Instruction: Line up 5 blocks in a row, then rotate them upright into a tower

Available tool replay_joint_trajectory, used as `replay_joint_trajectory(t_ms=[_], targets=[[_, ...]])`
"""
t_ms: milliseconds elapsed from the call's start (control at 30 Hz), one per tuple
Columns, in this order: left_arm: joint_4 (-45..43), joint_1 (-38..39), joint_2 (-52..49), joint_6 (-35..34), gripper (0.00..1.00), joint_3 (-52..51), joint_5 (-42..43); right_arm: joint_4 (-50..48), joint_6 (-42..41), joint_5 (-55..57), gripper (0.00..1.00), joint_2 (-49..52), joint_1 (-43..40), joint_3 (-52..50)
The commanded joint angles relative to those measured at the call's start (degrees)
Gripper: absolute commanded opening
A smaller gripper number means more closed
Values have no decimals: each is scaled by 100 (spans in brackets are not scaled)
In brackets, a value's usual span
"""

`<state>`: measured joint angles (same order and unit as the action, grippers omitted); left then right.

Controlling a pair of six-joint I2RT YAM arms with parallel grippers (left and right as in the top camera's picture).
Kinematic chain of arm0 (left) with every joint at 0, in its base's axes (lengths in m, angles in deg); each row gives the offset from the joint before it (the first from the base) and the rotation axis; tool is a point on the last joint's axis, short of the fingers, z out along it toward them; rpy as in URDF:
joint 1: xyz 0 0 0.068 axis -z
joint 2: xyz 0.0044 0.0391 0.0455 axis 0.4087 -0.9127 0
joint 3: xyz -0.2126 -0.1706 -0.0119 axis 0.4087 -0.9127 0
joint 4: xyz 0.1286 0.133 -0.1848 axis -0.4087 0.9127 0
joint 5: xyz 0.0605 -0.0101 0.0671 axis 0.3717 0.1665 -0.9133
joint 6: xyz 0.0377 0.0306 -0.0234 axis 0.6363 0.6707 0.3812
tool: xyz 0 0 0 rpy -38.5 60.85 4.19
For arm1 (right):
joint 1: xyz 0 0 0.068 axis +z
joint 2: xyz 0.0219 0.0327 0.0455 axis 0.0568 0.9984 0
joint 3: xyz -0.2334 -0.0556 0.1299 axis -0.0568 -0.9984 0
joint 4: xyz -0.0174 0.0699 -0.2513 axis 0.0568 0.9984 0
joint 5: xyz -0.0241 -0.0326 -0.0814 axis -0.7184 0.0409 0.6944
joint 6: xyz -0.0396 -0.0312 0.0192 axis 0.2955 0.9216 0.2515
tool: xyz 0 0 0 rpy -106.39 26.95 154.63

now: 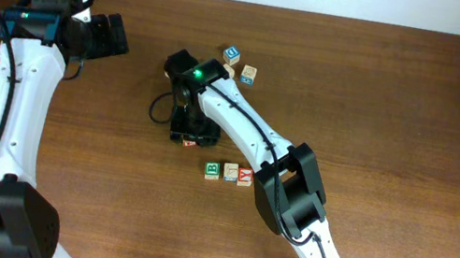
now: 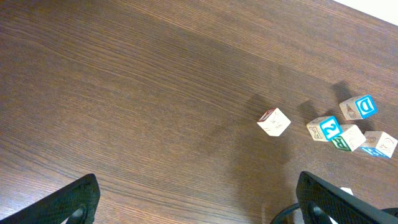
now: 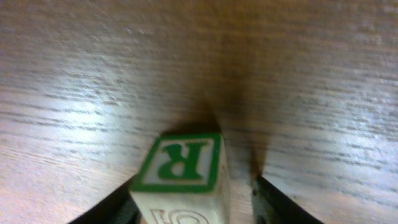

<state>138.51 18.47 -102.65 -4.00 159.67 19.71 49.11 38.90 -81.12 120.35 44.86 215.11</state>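
Dark wood table (image 1: 424,106) carries it all: the right gripper (image 3: 191,193), jaws apart and clamping nothing, straddles the green "R" block (image 3: 180,167), which sits directly between them; the left gripper (image 2: 198,179), spread wide, hangs well apart, so the right arm is nearer.

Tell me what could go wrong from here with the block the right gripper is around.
1. The green R block sits off-centre in the open right gripper. One finger seems to be against its side, so lifting away may drag or tip the block.
2. The row of three blocks lies close beside the right arm, so a wide retreat could perhaps knock them.
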Motion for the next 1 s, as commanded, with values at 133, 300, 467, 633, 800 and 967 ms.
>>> replay_joint_trajectory(t_ms=[133, 300, 467, 633, 800, 967], targets=[[7, -15, 0, -52, 99, 76, -39, 7, 354, 551, 41, 247, 26, 299], [7, -15, 0, -52, 99, 76, -39, 356, 466, 1086, 33, 247, 74, 621], [7, -15, 0, -52, 99, 76, -39, 750, 433, 997, 34, 247, 278, 660], [7, -15, 0, -52, 99, 76, -39, 1255, 398, 920, 34, 247, 876, 612], [7, -15, 0, -52, 99, 79, -39, 1366, 267, 1078, 34, 247, 894, 313], [7, -15, 0, -52, 99, 76, -39, 1517, 251, 1099, 38, 247, 756, 289]])
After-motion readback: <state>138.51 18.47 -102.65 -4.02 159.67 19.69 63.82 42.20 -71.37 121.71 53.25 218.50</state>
